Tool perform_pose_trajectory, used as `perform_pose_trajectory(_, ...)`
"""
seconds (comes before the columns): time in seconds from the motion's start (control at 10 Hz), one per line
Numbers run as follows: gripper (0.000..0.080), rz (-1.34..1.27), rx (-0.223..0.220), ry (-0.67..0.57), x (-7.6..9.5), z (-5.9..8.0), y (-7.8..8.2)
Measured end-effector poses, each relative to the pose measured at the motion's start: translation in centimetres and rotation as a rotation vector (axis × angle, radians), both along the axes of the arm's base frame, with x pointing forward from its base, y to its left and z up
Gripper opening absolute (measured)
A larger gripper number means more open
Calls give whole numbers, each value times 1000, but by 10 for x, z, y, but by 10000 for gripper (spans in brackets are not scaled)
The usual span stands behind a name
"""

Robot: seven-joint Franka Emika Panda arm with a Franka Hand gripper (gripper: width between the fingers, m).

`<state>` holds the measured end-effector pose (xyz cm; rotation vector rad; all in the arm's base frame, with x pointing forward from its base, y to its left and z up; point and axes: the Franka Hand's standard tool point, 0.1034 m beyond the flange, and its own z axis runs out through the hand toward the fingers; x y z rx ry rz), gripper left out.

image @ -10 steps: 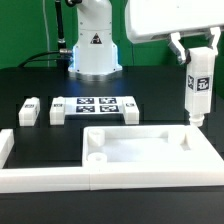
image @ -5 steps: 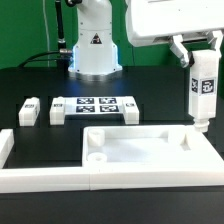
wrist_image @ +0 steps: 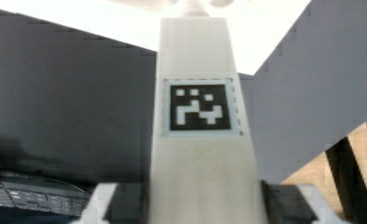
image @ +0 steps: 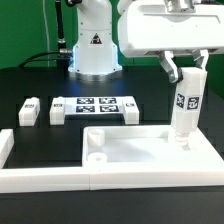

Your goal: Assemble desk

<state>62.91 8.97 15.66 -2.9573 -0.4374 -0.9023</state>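
Holds the white leg [image: 186,108] upright in the gripper [image: 185,74], jaws closed partway on its upper part; places lower end at the tabletop [image: 140,152] corner, exterior view's right, likely for mounting.

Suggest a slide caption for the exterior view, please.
The gripper holds a tagged white leg upright at the far corner of the desk tabletop, on the exterior view's right.
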Motion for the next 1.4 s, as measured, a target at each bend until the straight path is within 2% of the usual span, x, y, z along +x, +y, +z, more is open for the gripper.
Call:
perform_pose_trajectory(0.3, 290, -6, 4, 9, 1, -7, -3)
perform_pose_trajectory(0.8, 290, 7, 12, 20, 7, -7, 8)
perform_pose_trajectory(1.1, 290, 20, 12, 28, 4, -13, 17)
perform_pose_trajectory(1.4, 290, 22, 11, 37, 4, -20, 18)
